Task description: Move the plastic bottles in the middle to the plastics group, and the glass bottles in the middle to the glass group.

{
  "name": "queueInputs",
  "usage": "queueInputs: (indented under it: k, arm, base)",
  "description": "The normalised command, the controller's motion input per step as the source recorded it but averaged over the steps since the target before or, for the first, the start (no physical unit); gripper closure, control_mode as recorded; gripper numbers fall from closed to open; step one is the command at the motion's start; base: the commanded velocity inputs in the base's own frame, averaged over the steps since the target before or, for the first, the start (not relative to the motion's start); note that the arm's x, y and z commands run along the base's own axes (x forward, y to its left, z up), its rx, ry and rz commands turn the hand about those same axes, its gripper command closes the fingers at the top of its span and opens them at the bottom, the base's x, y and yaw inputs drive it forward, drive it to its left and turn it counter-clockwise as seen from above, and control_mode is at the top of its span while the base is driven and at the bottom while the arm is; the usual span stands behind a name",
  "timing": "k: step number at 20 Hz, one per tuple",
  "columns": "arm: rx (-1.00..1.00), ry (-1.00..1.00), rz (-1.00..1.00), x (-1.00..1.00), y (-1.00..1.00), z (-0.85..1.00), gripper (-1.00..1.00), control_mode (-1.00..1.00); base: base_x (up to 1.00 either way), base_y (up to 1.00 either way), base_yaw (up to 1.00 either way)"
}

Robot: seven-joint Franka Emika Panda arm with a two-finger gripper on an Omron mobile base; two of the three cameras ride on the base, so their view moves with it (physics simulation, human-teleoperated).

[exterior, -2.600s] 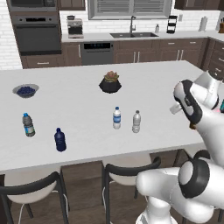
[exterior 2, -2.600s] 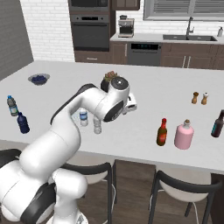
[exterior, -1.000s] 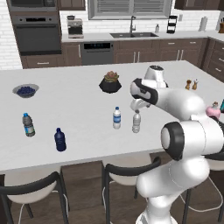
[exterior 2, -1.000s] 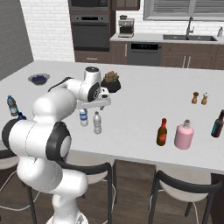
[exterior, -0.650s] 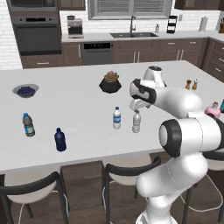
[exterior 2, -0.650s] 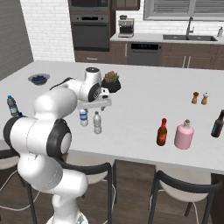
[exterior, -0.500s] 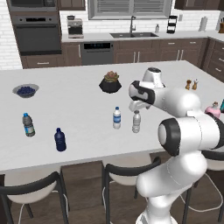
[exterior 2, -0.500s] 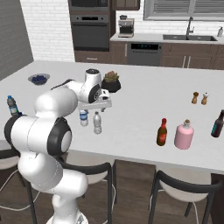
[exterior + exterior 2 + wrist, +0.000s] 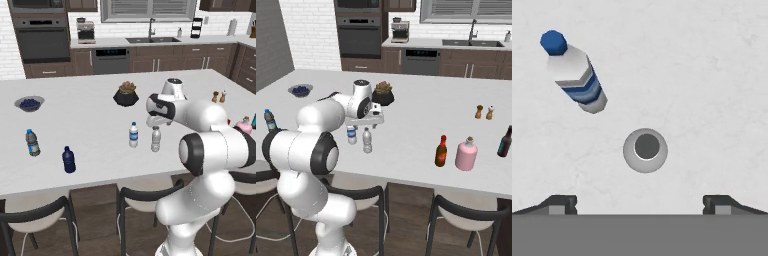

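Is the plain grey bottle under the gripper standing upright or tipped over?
Upright. The plain grey bottle stands on the island counter, and the hand view looks straight down on its round top.

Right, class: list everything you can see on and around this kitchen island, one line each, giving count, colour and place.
plain bottle: one, greyish clear, island middle, under the claw
blue-label bottle: one, clear, just beside it
navy bottle: one, dark blue, front left
blue-capped bottle: one, clear, far left
red-brown bottle: one, front right
pink bottle: one, beside it
bowl: one, blue contents, back left
dark pot: one, island centre
shakers: two, right
claw: one, dark tips, open above the plain bottle
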Motion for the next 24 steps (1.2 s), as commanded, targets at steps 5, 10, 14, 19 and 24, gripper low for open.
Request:
queueInputs:
  k: [5, 10, 14, 19, 24]
  arm:
    - [0.0, 0.0, -0.09, 0.07, 0.01, -0.07, -1.0, -1.0]
    - [0.0, 0.0, -0.1, 0.04, 0.0, -0.07, -1.0, -1.0]
    - [0.0, 0.0, -0.01, 0.0, 0.0, -0.14, -1.0, -1.0]
    - [0.0, -0.07, 0.0, 0.03, 0.0, -0.3, -1.0, -1.0]
    - [0.01, -0.11, 0.0, 0.07, 0.0, -0.31, -1.0, -1.0]
  base:
    - [0.0, 0.0, 0.0]
    - [0.0, 0.0, 0.0]
    - [0.0, 0.0, 0.0]
    - [0.0, 0.0, 0.0]
    - [0.0, 0.0, 0.0]
